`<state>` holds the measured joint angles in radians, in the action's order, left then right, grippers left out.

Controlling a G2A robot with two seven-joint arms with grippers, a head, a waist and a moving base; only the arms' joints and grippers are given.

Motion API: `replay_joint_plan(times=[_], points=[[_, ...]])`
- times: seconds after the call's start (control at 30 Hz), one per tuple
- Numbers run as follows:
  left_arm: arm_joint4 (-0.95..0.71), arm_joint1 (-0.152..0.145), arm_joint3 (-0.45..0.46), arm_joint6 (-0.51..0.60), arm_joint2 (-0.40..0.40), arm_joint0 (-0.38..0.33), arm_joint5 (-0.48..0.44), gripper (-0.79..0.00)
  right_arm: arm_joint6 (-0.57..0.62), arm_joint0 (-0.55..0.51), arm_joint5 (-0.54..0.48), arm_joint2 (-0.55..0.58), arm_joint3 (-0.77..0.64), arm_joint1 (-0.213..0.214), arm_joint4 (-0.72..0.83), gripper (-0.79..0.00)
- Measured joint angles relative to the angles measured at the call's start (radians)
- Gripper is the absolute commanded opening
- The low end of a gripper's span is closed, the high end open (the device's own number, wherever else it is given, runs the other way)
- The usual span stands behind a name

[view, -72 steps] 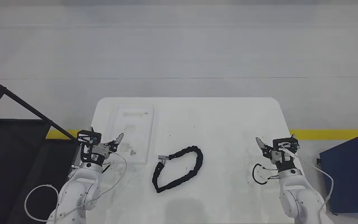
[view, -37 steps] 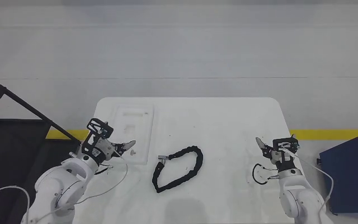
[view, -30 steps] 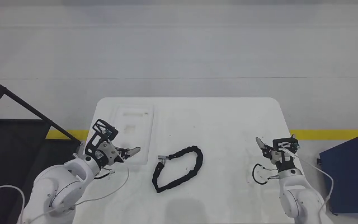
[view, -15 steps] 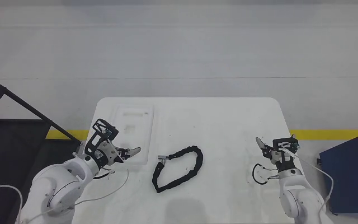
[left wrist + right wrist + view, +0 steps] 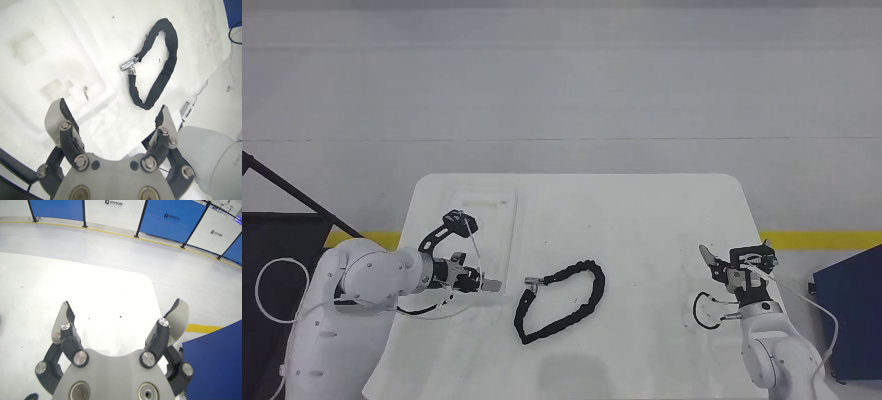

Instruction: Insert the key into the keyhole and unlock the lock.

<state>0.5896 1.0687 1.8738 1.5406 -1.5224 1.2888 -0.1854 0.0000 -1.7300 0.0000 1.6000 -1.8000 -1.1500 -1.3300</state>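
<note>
Left pincer point(image 5: 112, 105) gaped wide & empty, touching nothing, poised over edge of white tray point(image 5: 28, 47) w/ small key point(image 5: 86, 92) lying on tray near its tips; arm bent low across table point(image 5: 662, 220). Black chain lock point(image 5: 562, 300) lay mid-table. Right pincer point(image 5: 121, 305), also wide open & empty, hung near table's right edge.

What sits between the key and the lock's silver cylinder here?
In the left wrist view, just the raised rim of the white tray, then bare table: the key lies inside the tray, the silver cylinder outside it.
</note>
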Motion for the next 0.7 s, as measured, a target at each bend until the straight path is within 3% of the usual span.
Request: replay_joint_plan(times=[0.23,0.6,0.7], points=[[0.102,-0.060,-0.093,-0.005,0.169,-0.121,0.031,0.000,0.000,0.000,0.000,0.000,0.000,0.000,0.000,0.000],[-0.018,-0.139,-0.176,-0.005,0.334,-0.252,0.124,0.000,0.000,0.000,0.000,0.000,0.000,0.000,0.000,0.000],[-0.028,-0.161,-0.189,-0.005,0.369,-0.274,0.141,-0.169,0.000,0.000,0.000,0.000,0.000,0.000,0.000,0.000]])
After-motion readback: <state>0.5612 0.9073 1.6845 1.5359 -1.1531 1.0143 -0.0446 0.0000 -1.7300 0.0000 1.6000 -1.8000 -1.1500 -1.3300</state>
